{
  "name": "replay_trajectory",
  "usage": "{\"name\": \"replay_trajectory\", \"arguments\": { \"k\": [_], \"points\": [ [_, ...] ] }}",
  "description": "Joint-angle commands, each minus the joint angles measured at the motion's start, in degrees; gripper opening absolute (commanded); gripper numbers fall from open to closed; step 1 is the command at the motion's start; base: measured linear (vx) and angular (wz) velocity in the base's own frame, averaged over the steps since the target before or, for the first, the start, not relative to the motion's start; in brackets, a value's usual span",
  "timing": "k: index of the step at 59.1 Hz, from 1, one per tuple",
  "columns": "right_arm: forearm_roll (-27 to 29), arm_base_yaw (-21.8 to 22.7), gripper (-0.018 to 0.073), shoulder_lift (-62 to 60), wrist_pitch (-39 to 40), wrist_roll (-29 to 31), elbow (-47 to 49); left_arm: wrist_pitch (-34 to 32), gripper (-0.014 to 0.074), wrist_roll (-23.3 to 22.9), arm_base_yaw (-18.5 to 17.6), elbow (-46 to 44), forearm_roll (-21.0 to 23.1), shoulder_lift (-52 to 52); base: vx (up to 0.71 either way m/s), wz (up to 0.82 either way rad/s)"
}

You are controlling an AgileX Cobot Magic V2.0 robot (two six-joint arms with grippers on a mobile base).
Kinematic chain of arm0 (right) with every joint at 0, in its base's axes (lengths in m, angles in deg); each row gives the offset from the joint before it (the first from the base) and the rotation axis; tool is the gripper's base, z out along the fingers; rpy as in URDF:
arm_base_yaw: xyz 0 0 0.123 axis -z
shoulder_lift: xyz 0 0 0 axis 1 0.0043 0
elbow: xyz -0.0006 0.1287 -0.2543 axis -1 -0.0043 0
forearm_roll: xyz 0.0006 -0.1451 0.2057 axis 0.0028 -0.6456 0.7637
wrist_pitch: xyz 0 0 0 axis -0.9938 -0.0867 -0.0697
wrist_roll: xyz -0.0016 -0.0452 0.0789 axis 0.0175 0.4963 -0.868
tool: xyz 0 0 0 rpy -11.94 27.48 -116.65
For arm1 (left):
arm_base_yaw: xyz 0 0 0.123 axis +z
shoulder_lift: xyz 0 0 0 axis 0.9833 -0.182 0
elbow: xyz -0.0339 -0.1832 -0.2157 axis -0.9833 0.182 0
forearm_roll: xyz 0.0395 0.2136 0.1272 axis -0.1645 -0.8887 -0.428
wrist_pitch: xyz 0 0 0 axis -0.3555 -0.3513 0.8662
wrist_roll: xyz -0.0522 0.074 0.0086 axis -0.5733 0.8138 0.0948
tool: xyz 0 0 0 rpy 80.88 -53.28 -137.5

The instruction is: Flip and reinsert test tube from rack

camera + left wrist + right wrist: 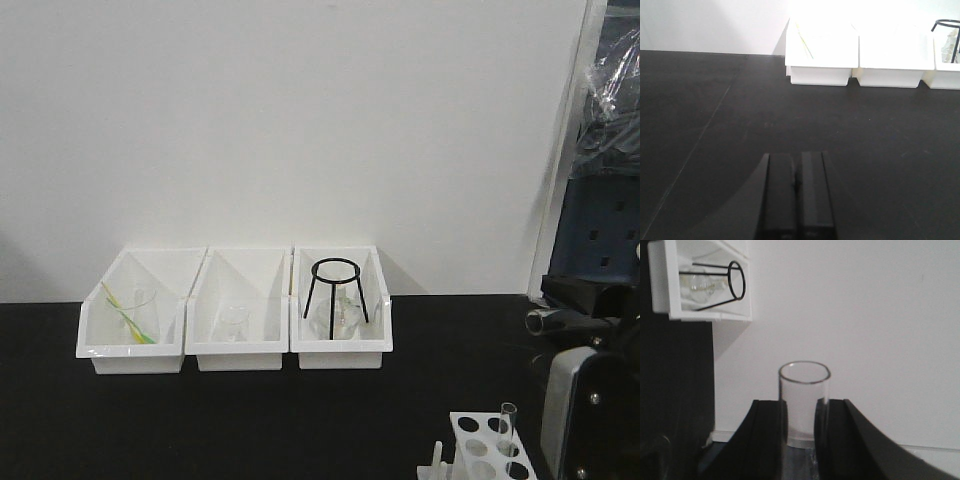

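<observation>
My right gripper (800,407) is shut on the test tube (804,390), a clear glass tube whose round open rim points away from the camera. Its lower part is hidden between the black fingers (767,430). In the front view the right gripper (562,322) hangs at the right edge, above the table, with the test tube's rim (538,320) sticking out to the left. The white rack (482,447) stands below it at the bottom right, with a look-alike tube (508,425) upright in one hole. My left gripper (797,172) is shut on nothing, low over the black table.
Three white open-fronted bins (237,345) stand in a row at the back against the white wall. The right bin holds a black wire tripod (335,290) and glassware, the left one a beaker with yellow-green sticks (135,315). A dark cabinet (605,220) stands at the far right.
</observation>
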Motion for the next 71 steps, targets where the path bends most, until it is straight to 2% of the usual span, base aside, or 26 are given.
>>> {"name": "replay_trajectory", "arguments": {
  "k": [1, 5, 8, 15, 18, 20, 30, 33, 37, 43, 50, 54, 61, 71],
  "points": [
    [-1.23, -0.03, -0.0008, -0.91, 3.24, 2.68, 2.09, -4.78, -0.0006, -0.01, -0.20, 0.12, 0.26, 0.65, 0.00, 0.00],
    [3.05, -0.03, -0.0008, -0.91, 4.16, -1.82, 2.09, -4.78, -0.0006, -0.01, -0.20, 0.12, 0.26, 0.65, 0.00, 0.00],
    [10.63, -0.03, -0.0008, -0.91, 5.85, -9.88, 2.09, -4.78, -0.0006, -0.01, -0.20, 0.12, 0.26, 0.65, 0.00, 0.00],
    [37.30, -0.03, -0.0008, -0.91, 9.37, -35.67, 2.09, -4.78, -0.0006, -0.01, -0.20, 0.12, 0.26, 0.65, 0.00, 0.00],
    [44.70, -0.03, -0.0008, -0.75, 10.13, -41.09, 2.04, -4.78, -0.0006, -0.01, -0.20, 0.12, 0.26, 0.65, 0.00, 0.00],
    [47.36, -0.03, -0.0008, -0.69, 10.78, -42.01, 2.04, -4.78, -0.0006, -0.01, -0.20, 0.12, 0.26, 0.65, 0.00, 0.00],
    [52.86, -0.03, -0.0008, -0.24, 10.48, -41.23, 1.64, -4.78, -0.0006, -0.01, -0.20, 0.12, 0.26, 0.65, 0.00, 0.00],
    [54.37, -0.03, -0.0008, -0.24, 13.73, -41.30, 0.12, -4.78, -0.0006, -0.01, -0.20, 0.12, 0.26, 0.65, 0.00, 0.00],
    [57.71, -0.03, -0.0008, -0.42, 21.79, -42.21, -4.08, -4.78, -0.0006, -0.01, -0.20, 0.12, 0.26, 0.65, 0.00, 0.00],
    [57.68, -0.08, -0.0008, -0.42, 35.03, -42.32, -12.75, -4.78, -0.0006, -0.01, -0.20, 0.12, 0.26, 0.65, 0.00, 0.00],
    [50.26, -0.08, -0.0008, 0.21, 44.06, -46.38, -20.09, -4.78, -0.0006, -0.01, -0.20, 0.12, 0.26, 0.65, 0.00, 0.00],
    [45.07, -0.08, -0.0008, 1.29, 47.48, -50.53, -22.55, -4.78, -0.0006, -0.01, -0.20, 0.12, 0.26, 0.65, 0.00, 0.00],
    [40.19, -0.02, -0.0008, 4.15, 51.30, -52.61, -23.27, -4.78, -0.0006, -0.01, -0.20, 0.12, 0.26, 0.65, 0.00, 0.00],
    [40.41, -0.02, -0.0008, 9.91, 57.00, -52.61, -23.16, -4.78, -0.0006, -0.01, -0.20, 0.12, 0.26, 0.65, 0.00, 0.00]
  ]
}}
